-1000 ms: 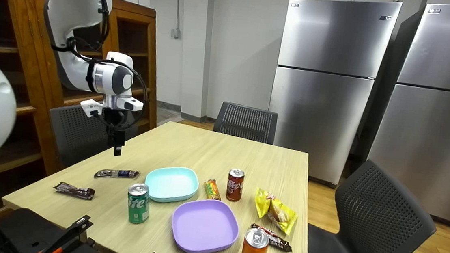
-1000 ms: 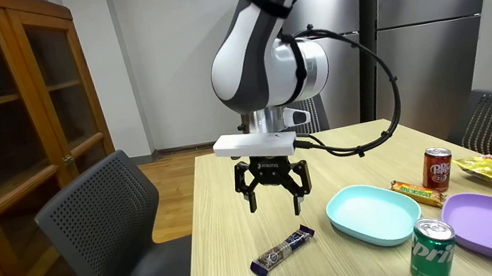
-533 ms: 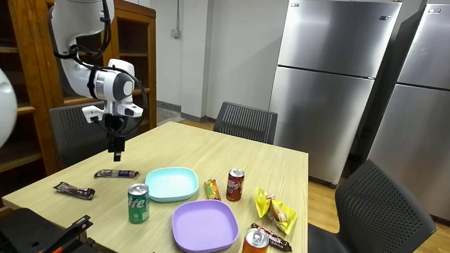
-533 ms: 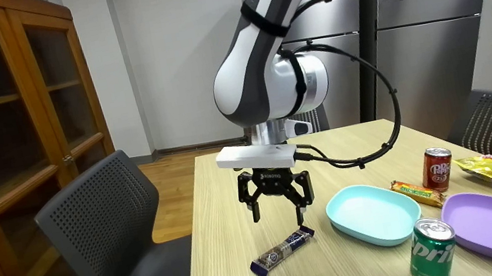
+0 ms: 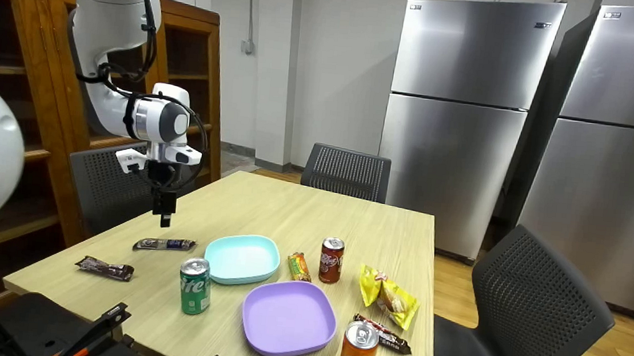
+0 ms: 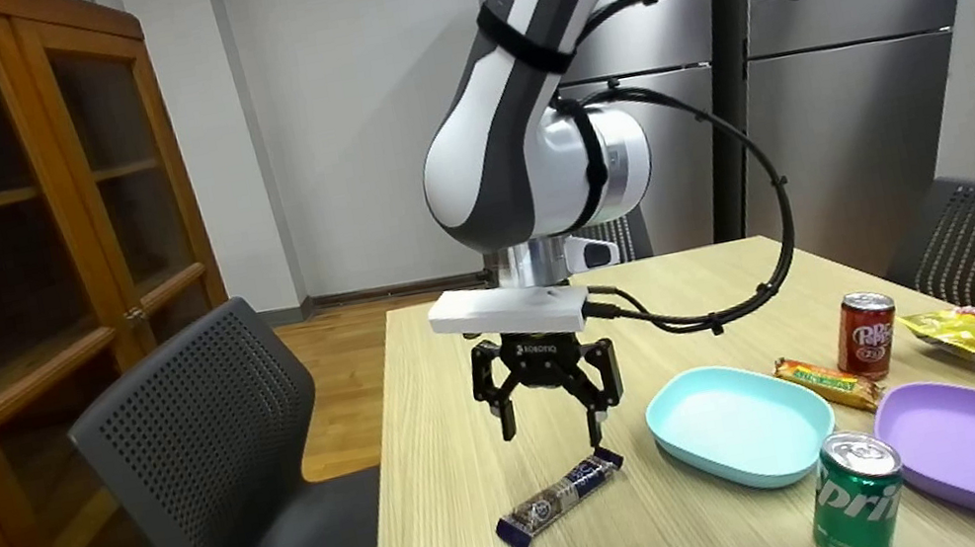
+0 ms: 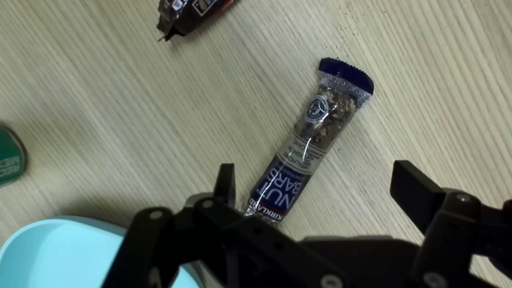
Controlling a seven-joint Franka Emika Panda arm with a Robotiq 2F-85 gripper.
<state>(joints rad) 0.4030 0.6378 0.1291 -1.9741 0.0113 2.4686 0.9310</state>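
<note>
Table (image 5: 302, 211), wood-grained, beneath nut bar (image 7: 306, 144), refrigerators (image 5: 450, 166) beyond.

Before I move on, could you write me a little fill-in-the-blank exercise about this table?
The tool is not shut but ____.
The snack bar nearest it reads "NUT ____".
The plate farther from the tool is coloured ____.
The orange can is labelled ____.

Missing words: open, BARS, purple, Fanta.
</note>
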